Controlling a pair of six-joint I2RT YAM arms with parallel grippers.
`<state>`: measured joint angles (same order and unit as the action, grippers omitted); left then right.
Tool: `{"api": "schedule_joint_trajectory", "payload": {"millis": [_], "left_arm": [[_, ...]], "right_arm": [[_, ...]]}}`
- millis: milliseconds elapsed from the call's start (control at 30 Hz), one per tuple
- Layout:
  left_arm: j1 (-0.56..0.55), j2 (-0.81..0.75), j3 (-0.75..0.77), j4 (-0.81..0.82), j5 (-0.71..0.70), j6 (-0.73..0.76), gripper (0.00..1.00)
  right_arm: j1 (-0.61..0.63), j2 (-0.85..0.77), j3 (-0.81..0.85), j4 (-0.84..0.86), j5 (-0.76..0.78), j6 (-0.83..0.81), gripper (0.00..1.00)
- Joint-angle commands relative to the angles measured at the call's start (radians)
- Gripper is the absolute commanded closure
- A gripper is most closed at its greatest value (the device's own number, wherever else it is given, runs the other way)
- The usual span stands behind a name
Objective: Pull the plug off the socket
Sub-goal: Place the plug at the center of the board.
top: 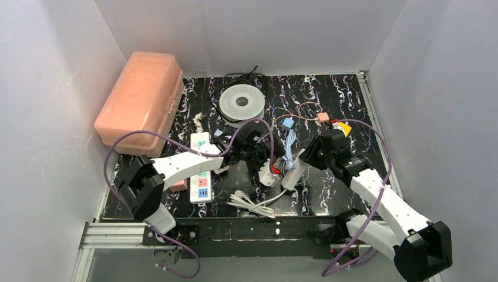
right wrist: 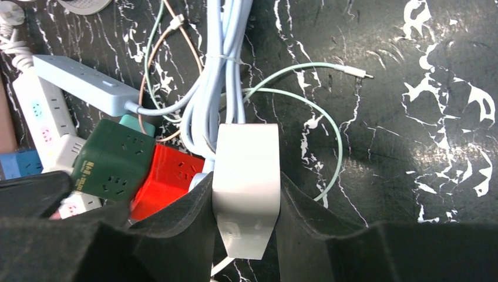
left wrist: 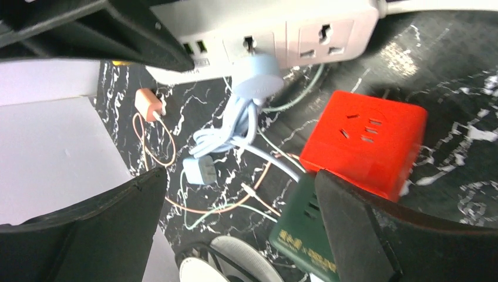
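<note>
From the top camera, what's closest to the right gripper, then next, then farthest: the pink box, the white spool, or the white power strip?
1. The white power strip: clamped in the right gripper, front middle.
2. The white spool: back middle.
3. The pink box: back left corner.

Between the matt black, perhaps rubbery pads (right wrist: 179, 226) of the right gripper (right wrist: 246, 200), the white power strip (right wrist: 245, 155) is smooth glossy plastic; beyond it the marbled table (right wrist: 411, 147) shines.

table (top: 322, 189): black marbled | on it: pink box (top: 141, 100), white spool (top: 241, 103), red socket cube (left wrist: 367, 141), green socket cube (right wrist: 114, 160), cables (top: 252, 204)
</note>
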<state>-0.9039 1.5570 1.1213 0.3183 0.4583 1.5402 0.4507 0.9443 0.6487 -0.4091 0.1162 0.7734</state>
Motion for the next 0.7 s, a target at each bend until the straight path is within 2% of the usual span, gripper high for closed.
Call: {"api": "schedule_joint_trajectory", "payload": {"millis": [0, 167, 233, 400, 500, 667], "left_arm": [[-0.018, 0.039, -0.001, 0.107, 0.085, 0.033, 0.02], [-0.029, 0.093, 0.04, 0.094, 0.09, 0.084, 0.02], [-0.03, 0.115, 0.05, 0.106, 0.088, 0.108, 0.05], [-0.05, 0.188, 0.127, 0.124, 0.0, 0.13, 0.19], [-0.052, 0.217, 0.17, 0.101, -0.008, 0.132, 0.27], [-0.062, 0.251, 0.2, 0.022, -0.037, 0.171, 0.49]], "right_arm": [[-0.002, 0.006, 0.099, 0.014, -0.043, -0.017, 0.99], [-0.003, 0.022, 0.161, -0.004, -0.052, -0.016, 0.99], [-0.003, 0.038, 0.181, -0.013, -0.062, -0.008, 0.99], [-0.003, 0.057, 0.207, -0.028, -0.073, 0.005, 0.99], [-0.003, 0.07, 0.225, -0.057, -0.065, 0.005, 0.99], [-0.003, 0.075, 0.238, -0.08, -0.043, 0.006, 0.99]]}}
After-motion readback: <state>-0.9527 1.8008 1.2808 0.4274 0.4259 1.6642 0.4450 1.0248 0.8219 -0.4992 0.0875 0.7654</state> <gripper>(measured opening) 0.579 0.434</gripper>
